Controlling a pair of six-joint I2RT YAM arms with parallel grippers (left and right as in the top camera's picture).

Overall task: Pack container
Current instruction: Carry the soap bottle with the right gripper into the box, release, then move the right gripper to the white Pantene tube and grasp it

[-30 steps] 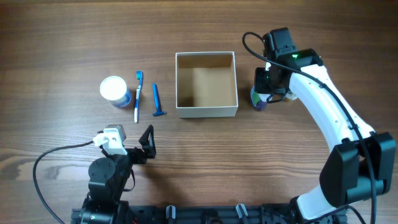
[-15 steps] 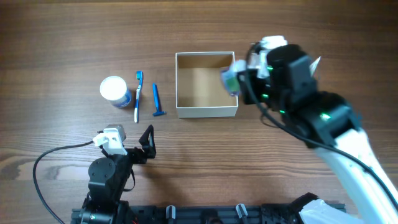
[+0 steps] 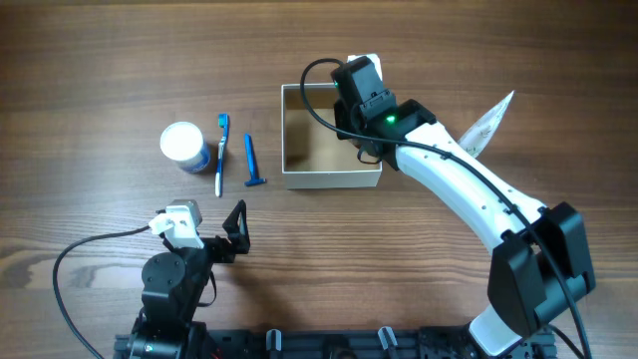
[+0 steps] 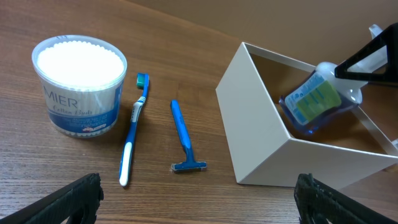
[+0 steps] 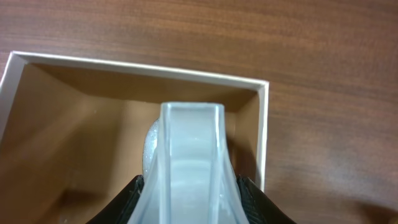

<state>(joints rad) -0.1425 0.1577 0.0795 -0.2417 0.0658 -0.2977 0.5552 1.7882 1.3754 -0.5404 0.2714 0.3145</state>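
Note:
The container [image 3: 332,179] is a square cardboard box with cream walls and a tan inside, at the table's middle. It also shows in the left wrist view [image 4: 261,143] and the right wrist view [image 5: 137,67]. My right gripper [image 3: 361,118] is shut on a small clear blue bottle with a green label [image 4: 314,102] and holds it tilted inside the box, near its right wall. The bottle's pale cap end [image 5: 189,155] fills the right wrist view between the jaws. My left gripper [image 3: 237,225] is open and empty near the front edge, well short of the box.
A round white cotton-swab jar [image 3: 183,146] [image 4: 79,84], a blue toothbrush [image 3: 220,155] [image 4: 134,127] and a blue razor [image 3: 251,162] [image 4: 181,134] lie left of the box. A pale pointed tube [image 3: 490,122] sits right of the right arm.
My right arm lifted the bottle from the table right of the box and swung left with it. The bottle is now inside the box. The left arm has not moved.

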